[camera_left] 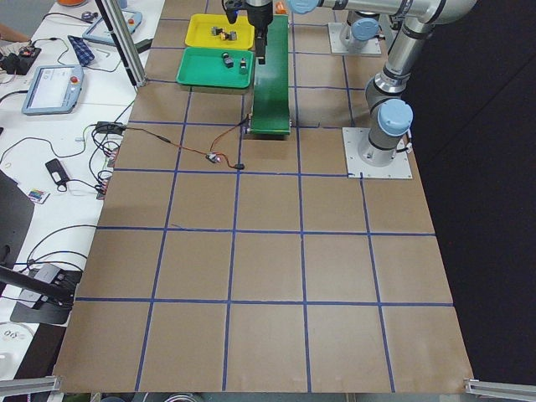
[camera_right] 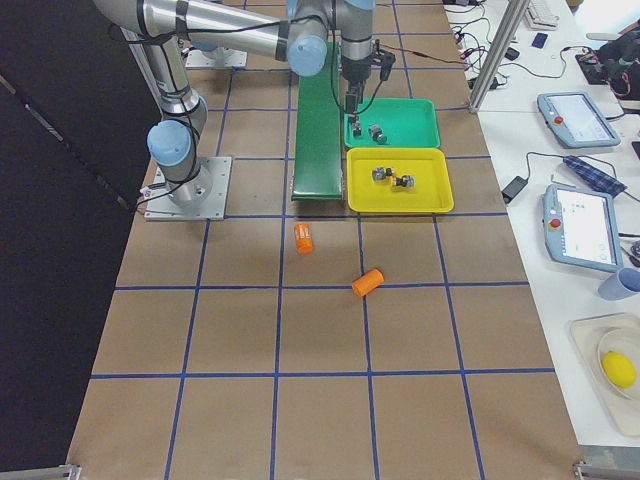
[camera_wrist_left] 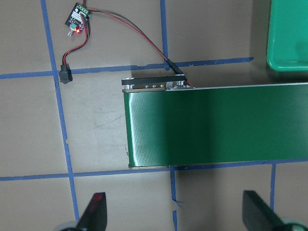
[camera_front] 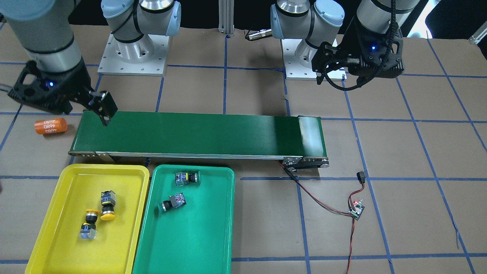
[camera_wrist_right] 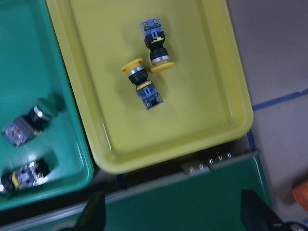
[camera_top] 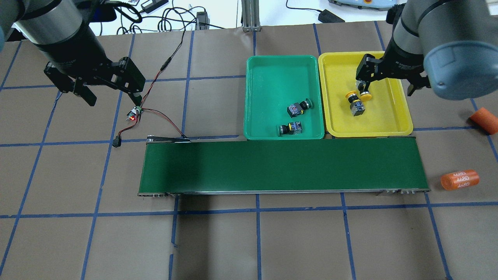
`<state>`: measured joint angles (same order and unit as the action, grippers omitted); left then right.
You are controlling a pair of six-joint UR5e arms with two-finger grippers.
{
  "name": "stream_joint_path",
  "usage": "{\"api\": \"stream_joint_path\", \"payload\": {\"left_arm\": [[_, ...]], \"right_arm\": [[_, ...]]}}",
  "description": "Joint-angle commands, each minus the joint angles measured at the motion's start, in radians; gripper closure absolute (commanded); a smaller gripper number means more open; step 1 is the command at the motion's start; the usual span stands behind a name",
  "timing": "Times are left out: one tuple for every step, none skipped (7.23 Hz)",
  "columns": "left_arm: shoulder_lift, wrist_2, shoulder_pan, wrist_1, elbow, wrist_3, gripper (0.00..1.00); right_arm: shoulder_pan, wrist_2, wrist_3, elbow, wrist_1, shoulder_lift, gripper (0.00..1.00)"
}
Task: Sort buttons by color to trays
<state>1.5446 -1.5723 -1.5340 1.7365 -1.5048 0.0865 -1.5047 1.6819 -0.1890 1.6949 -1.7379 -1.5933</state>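
Left gripper (camera_wrist_left: 175, 214) with fingers spread wide and nothing between them, hanging high over the paper by the left end of the long dark green conveyor belt (camera_front: 198, 133). Right gripper (camera_wrist_right: 173, 214) likewise parted and empty, up over the belt's right end beside the bright yellow plastic tray (camera_front: 121, 236). Inside that tray, two yellow mushroom-cap push-buttons (camera_front: 107, 205) (camera_front: 89, 224) lying on their sides, touching or nearly so. Just left of it, edge to edge, the teal-green plastic tray (camera_front: 190, 236) with two green-capped push-buttons (camera_front: 187, 178) (camera_front: 173, 201) lying apart from each other. Both trays on the far side of the belt. Underneath everything, a table covered in brown paper (camera_front: 399, 152) and gridded with blue tape. On the paper to the right, an orange cylinder printed "4680" (camera_front: 50, 126); to the left, a tiny circuit board (camera_front: 357, 210) with red and black wires running to the belt. Only in the overhead and right-side views, a second, plain orange cylinder (camera_top: 484, 119) farther right. In the side views, a white bench along the far edge with handheld control tablets (camera_right: 585, 225), loose cables, a blue cup (camera_right: 620, 285) and a yellow round object in a clear dish (camera_right: 620, 370).
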Motion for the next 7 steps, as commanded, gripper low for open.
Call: {"api": "stream_joint_path", "payload": {"left_arm": [[0.000,0.000,0.000,0.000,0.000,-0.001,0.00],[0.000,0.000,0.000,0.000,0.000,-0.001,0.00],[0.000,0.000,0.000,0.000,0.001,-0.001,0.00],[0.000,0.001,0.000,0.000,0.002,-0.001,0.00],[0.000,0.000,0.000,0.000,0.002,-0.002,0.00],[0.000,0.000,0.000,0.000,0.002,-0.001,0.00],[0.000,0.000,0.000,0.000,0.002,-0.001,0.00]], "right_arm": [[-0.044,-0.001,0.040,-0.021,0.156,-0.065,0.00],[-0.080,0.001,0.043,-0.020,0.184,-0.065,0.00],[-0.116,-0.002,0.043,-0.015,0.184,-0.059,0.00],[-0.133,0.002,0.045,0.018,0.182,-0.054,0.00],[-0.128,-0.002,0.036,0.035,0.158,-0.060,0.00],[-0.134,-0.048,0.033,0.026,0.143,-0.069,0.00],[-0.121,-0.106,0.064,0.011,0.143,-0.073,0.00]]}}
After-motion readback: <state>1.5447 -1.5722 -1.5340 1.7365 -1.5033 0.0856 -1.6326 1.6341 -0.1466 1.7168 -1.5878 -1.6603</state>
